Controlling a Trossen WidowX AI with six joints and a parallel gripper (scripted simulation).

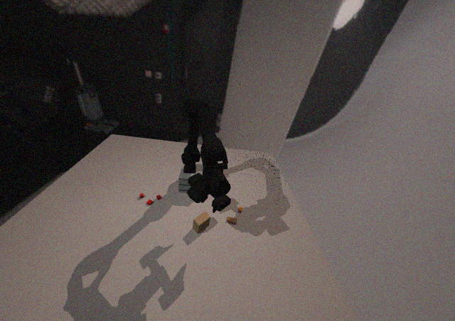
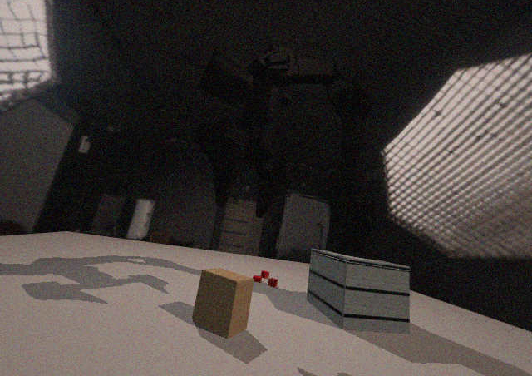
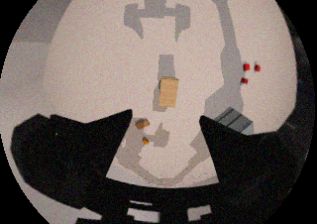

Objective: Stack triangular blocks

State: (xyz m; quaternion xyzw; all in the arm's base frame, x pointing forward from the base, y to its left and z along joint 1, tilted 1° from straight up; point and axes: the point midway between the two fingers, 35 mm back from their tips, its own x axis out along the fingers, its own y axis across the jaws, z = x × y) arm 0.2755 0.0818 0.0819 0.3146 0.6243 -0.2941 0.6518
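Observation:
The two tan triangular blocks show as one squared tan block [image 1: 201,223] [image 2: 214,301] [image 3: 168,93] standing on the table [image 1: 257,280] [image 2: 107,342] [image 3: 99,70]. Its top looks level and its ends look about even. A thin dark line runs near one edge of its top in the wrist view; the sloped seam cannot be made out in the top and exterior views. My gripper [image 2: 240,210] [image 3: 166,116] is open and empty, high above the table. Its fingers are well apart from the block, and nothing touches the block.
A grey box with dark stripes [image 1: 183,185] [image 2: 376,305] [image 3: 234,121] stands near the arm. Beyond it lie three small red cubes [image 1: 149,202] [image 2: 273,282] [image 3: 247,66]. On the block's other side lie a brown-orange piece [image 1: 231,219] [image 3: 142,124] and a smaller orange piece [image 1: 239,209] [image 3: 146,141].

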